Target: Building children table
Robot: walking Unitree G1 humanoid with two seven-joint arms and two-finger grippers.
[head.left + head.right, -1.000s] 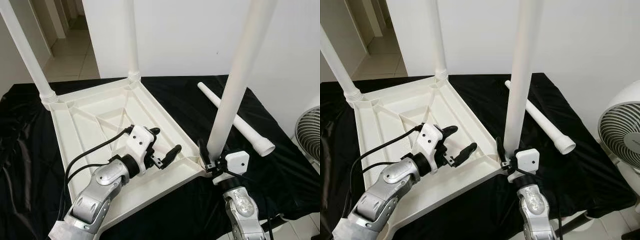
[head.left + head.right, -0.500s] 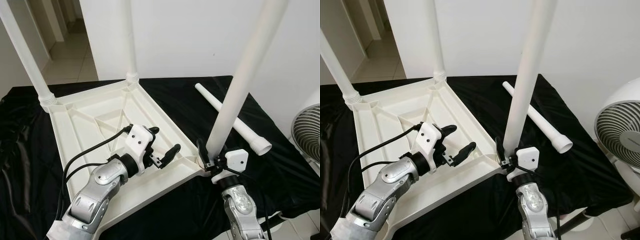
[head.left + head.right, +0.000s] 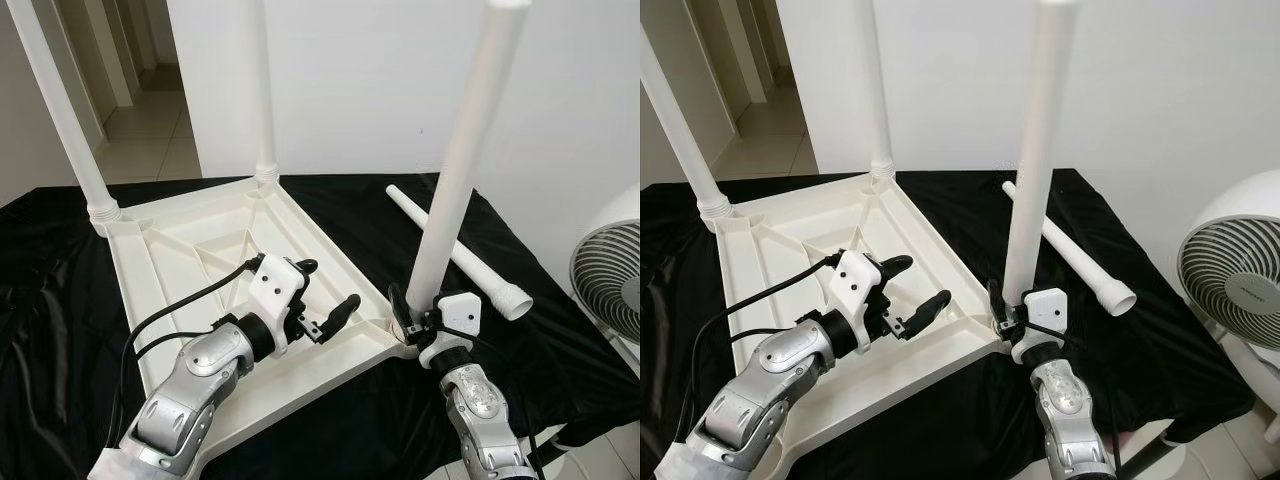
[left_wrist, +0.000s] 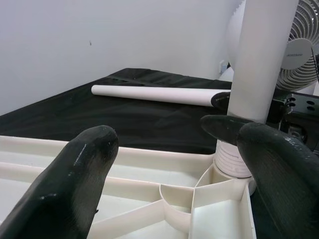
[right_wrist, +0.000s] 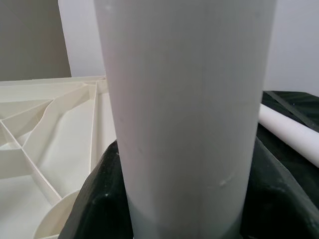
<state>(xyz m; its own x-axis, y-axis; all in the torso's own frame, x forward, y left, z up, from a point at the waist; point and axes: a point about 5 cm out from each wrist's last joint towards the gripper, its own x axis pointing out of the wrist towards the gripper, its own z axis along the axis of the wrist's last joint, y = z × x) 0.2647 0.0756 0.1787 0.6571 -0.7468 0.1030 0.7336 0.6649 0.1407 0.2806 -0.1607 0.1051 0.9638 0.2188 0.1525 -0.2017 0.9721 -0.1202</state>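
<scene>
Black-draped tabletop [image 3: 560, 360] carrying all parts, cloth presumably there to guard the surface.

Upturned white table panel [image 3: 180, 250] lying flat on the cloth, ribbed underside up, so leg sockets face upward. Two legs already standing in the far corners: far-left leg [image 3: 62, 110] and far-middle leg [image 3: 262, 90].

Third leg [image 3: 462, 160] upright in the near-right corner socket, tilted slightly, apparently being seated. Plain white plastic tube, ringed collar at the base.

Spare leg [image 3: 460, 255] lying loose on the cloth beyond, well apart from the panel.

Fan [image 3: 1235, 275] at right edge.

Right gripper [image 3: 410, 315] clamped around third leg's base, steadying it.

Left gripper [image 3: 325, 300] spread wide, empty, hovering over the panel near that corner.
</scene>
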